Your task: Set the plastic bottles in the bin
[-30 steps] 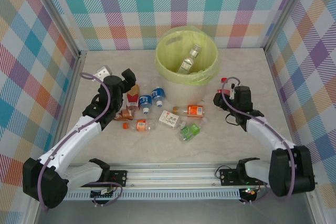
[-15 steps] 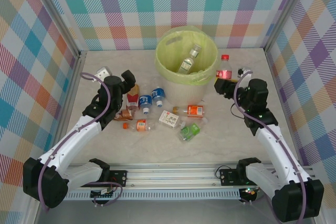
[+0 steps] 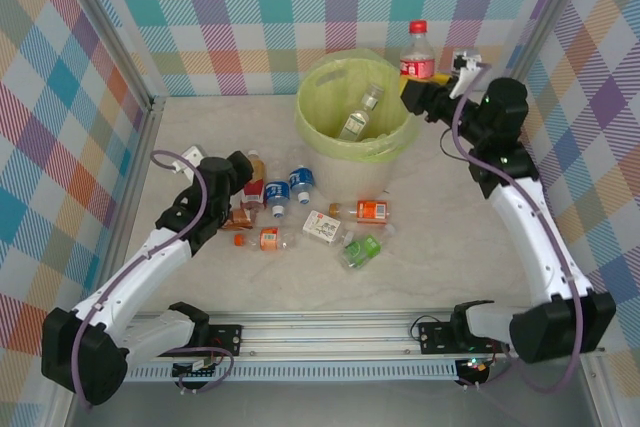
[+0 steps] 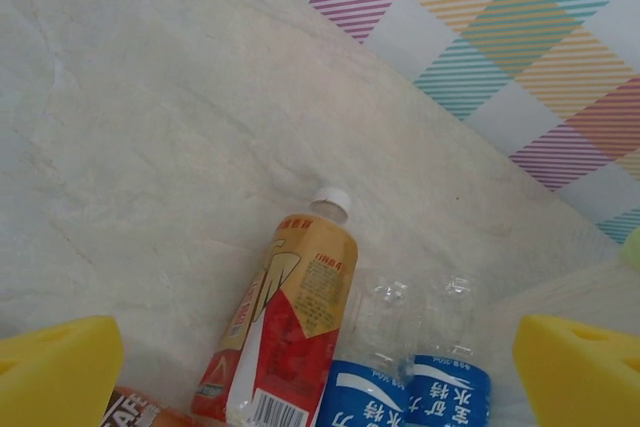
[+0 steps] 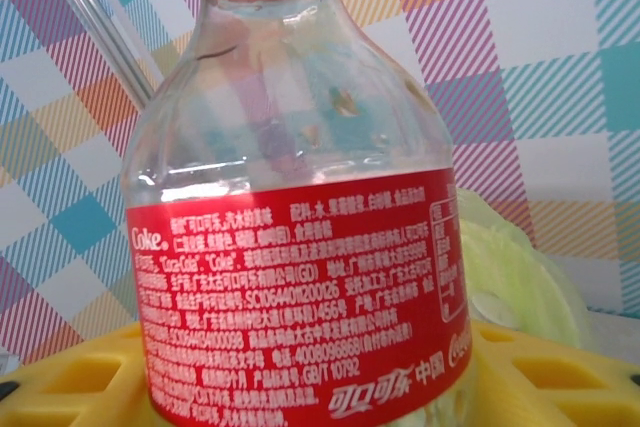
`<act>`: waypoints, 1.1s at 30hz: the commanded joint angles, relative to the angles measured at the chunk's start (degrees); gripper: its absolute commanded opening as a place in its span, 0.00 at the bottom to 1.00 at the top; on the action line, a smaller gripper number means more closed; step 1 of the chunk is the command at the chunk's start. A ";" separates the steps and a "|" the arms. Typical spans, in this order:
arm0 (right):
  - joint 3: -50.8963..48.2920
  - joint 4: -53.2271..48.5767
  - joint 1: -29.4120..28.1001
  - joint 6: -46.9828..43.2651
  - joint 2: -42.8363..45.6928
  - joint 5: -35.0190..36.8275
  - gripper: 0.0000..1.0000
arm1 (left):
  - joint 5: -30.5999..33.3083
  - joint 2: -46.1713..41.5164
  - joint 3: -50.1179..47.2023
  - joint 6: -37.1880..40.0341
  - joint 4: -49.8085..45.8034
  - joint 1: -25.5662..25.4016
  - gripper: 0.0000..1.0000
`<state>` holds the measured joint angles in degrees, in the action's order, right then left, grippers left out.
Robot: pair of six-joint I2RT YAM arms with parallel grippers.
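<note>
Right gripper [image 3: 418,87] now way up by the bin [image 3: 303,112], clamped on the red-label bottle [image 3: 417,50], left gripper [image 3: 248,172] jaws wide apart

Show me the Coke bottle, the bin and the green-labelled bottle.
Coke bottle [image 3: 417,66]: overhead view, on its red label.
bin [image 3: 352,154]: overhead view, on its bag-covered near rim.
green-labelled bottle [image 3: 363,247]: overhead view, on its green label.

The right gripper [image 3: 421,91] holds a red-capped bottle [image 3: 417,55] upright just beside the bin [image 3: 303,107]; other bottles [image 3: 300,182] lie on the table [image 3: 450,237].
</note>
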<state>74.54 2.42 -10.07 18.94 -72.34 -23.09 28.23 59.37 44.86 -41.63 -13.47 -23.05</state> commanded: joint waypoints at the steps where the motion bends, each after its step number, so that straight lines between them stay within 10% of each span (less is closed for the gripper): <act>1: 4.68 -0.55 -1.68 -1.85 -5.18 -4.13 0.51 | 2.55 -3.71 -1.71 -3.00 -4.65 1.20 1.00; 13: 13.17 -11.53 -6.65 -11.57 -13.47 -0.46 0.76 | -3.90 -7.65 -7.68 -17.46 -16.50 9.36 1.00; 33: -7.22 -5.44 -6.72 -13.36 7.63 -4.28 1.00 | -12.61 7.87 -7.15 -44.08 -14.74 18.24 1.00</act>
<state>70.13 -6.17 -16.56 6.35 -67.90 -24.29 15.86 65.45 36.56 -77.84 -29.39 -5.80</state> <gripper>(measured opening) 0.995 0.999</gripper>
